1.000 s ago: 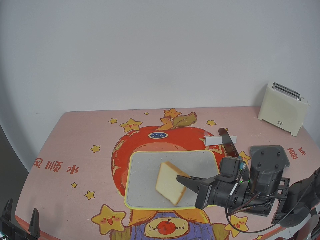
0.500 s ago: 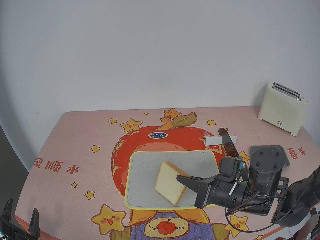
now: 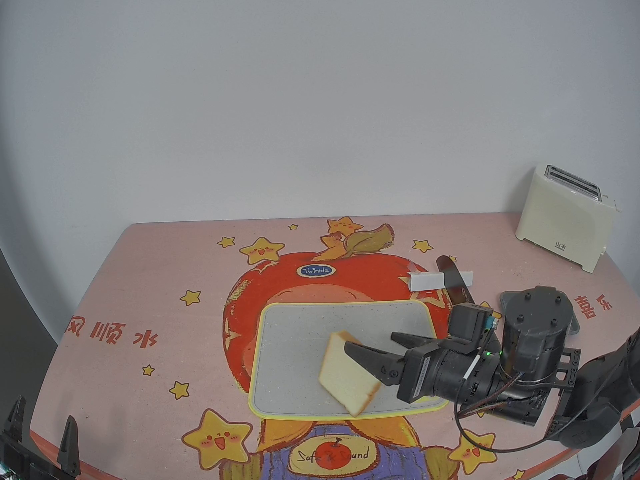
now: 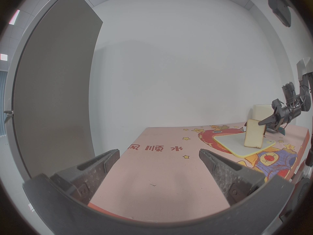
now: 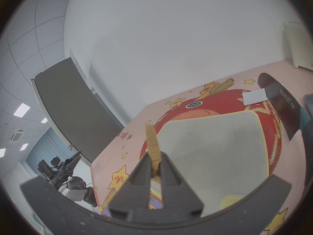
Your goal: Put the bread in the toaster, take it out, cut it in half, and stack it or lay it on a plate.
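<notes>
Bread (image 3: 343, 375) stood on edge on the board (image 3: 293, 348).
The right pincer (image 5: 156, 154) was opening at its rim; the left pincer (image 4: 159, 152) stood spread.

Pale bread slice (image 3: 337, 376) stands tilted on the cutting board (image 3: 293, 345).

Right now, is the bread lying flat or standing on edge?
On edge: the bread stands tilted over the board, with the right gripper opening at its edge.

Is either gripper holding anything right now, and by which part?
Neither is: the right gripper is opening and has let go of the bread slice, over the cutting board. The left gripper is open and empty.
</notes>
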{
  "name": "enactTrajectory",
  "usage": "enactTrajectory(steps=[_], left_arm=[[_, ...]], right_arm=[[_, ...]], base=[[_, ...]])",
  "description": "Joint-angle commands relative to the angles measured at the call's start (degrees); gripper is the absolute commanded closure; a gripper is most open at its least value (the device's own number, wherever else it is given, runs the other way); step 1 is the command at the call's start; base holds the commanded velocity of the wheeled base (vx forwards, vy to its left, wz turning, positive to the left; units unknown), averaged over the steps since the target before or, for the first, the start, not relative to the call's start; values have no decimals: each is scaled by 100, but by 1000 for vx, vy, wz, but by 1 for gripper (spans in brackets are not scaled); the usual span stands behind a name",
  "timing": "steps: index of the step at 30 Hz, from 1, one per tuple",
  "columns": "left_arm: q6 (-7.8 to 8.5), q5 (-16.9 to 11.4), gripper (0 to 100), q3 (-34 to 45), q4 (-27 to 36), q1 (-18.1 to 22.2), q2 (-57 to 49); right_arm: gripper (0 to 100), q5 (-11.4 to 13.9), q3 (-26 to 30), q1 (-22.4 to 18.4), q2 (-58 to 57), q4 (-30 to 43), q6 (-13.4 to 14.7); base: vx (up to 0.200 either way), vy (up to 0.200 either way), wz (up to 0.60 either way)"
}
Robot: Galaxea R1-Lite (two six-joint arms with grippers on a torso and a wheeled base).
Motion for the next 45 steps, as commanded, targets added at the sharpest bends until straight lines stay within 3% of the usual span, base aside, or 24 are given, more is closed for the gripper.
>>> enactTrajectory(steps=[1,6,9,15,32,35,41,45], left_arm=[[1,0,0,101,-1,-4,-49],[1,0,0,101,-1,5,-49],[1,0,0,101,-1,5,-49],[1,0,0,101,-1,5,-49],[1,0,0,101,-1,-4,-49],[1,0,0,101,-1,-4,-49],[1,0,0,101,-1,-4,-49],[1,0,0,101,-1,-4,-49]], right_arm=[[0,-52,-39,-67,5,-8,-68],[0,-69,-48,-67,-4,-26,-85],[0,-61,13,-67,40,-588,-165],[0,-69,154,-67,260,-1045,-340],[0,-87,207,-41,-57,-913,-384],[0,-78,198,21,-479,-386,-367],[0,-96,-136,126,-1613,1855,-428],[0,-96,-338,126,-1903,2743,-437]], base=[[0,0,0],[0,0,0],[0,0,0],[0,0,0],[0,0,0],[0,0,0],[0,0,0],[0,0,0]])
